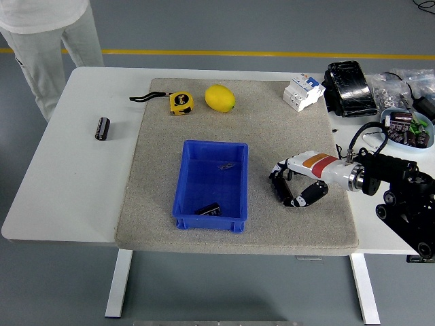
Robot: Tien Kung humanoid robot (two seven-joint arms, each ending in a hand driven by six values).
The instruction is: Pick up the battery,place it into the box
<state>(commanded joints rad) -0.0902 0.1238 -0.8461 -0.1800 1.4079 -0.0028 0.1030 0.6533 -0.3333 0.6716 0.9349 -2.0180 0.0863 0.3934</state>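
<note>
A mat [272,122] is laid on the table [75,176], with the box [210,183] set near its centre. One battery [209,209] is lodged in the box's near end. At 3 o'clock of the box, a second battery [279,189] is found on the mat, under the right hand [293,185]. At 12 o'clock a lemon [219,98] is placed, a tape measure [180,102] just left of it. At 10 o'clock, off the mat, a third battery [102,128] is noted.
</note>
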